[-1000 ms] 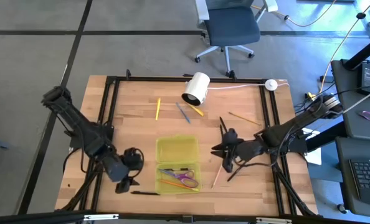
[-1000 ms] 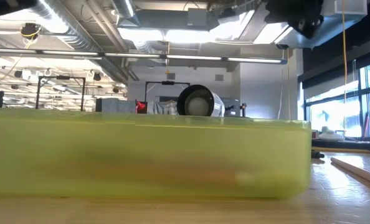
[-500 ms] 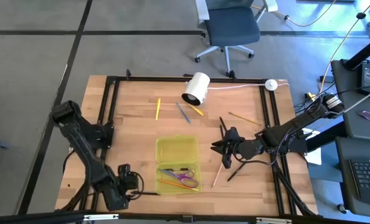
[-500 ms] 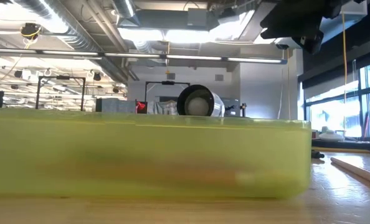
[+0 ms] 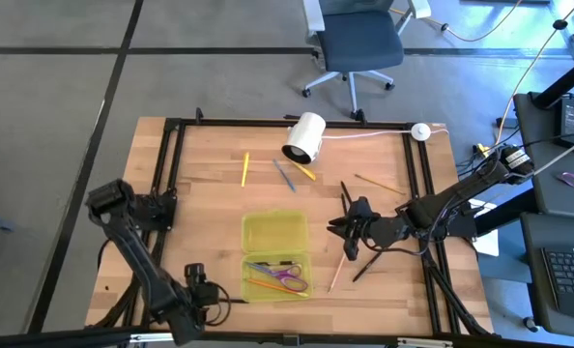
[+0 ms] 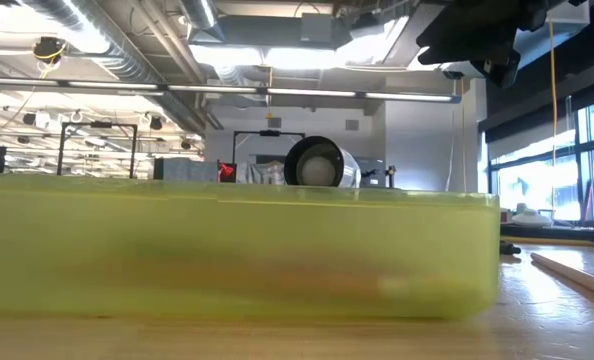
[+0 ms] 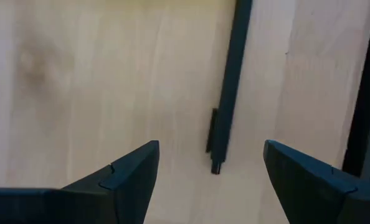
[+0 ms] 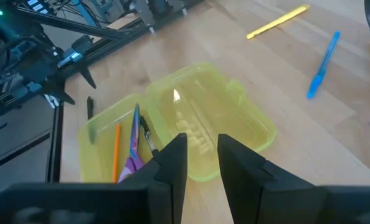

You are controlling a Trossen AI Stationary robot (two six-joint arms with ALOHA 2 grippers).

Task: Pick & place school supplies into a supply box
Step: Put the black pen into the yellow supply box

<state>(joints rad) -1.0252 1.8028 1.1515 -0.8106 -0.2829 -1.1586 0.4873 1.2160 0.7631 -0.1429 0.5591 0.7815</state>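
Fingers (image 7: 126,177) of the left gripper (image 7: 210,168) are standing wide apart, empty, straddling a black pen (image 7: 225,93) lying on the table (image 7: 79,74) near its front edge, beside the supply box (image 5: 275,253). The pen is sitting about midway between the fingers. The right gripper (image 8: 202,155), narrowly parted, is waiting beside the box. The high view and the right wrist view are showing the scissors (image 8: 134,152) and orange pencil (image 8: 116,152) inside clearly.
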